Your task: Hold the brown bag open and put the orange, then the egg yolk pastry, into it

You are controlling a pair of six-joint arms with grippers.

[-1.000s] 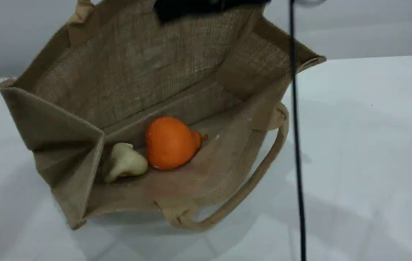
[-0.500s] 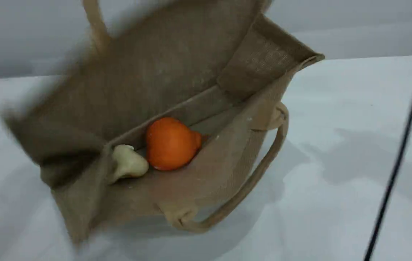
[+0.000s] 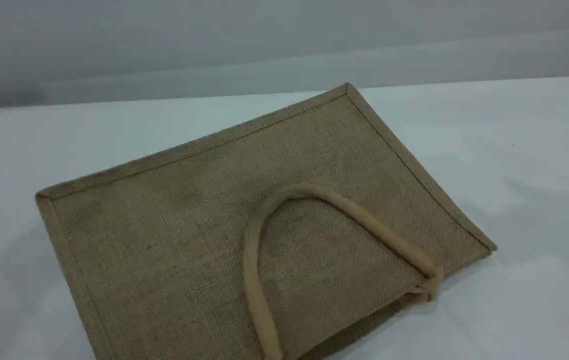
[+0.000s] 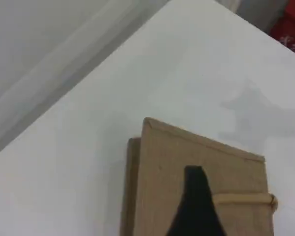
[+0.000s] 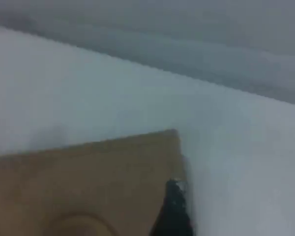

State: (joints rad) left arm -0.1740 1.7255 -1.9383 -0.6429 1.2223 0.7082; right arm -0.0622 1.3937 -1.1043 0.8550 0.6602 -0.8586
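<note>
Brown bag (image 3: pixel 174 240) flat on table (image 3: pixel 539 165) — handle (image 3: pixel 344 210) on top (mouth shut).

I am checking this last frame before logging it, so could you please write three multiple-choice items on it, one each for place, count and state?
1. Where does the tan-brown jute bag lie?
A. On the white table
B. In a basket
C. On a shelf

2. How many beige loop handles show in the scene view?
A. None
B. One
C. Three

3. How is the bag?
A. Standing upright, mouth wide open
B. Hanging in the air
C. Lying flat, closed

Answers: 1 A, the bag rests on the tabletop. 2 B, a single handle lies across its upper face. 3 C, its panel lies flat, hiding the inside.
</note>
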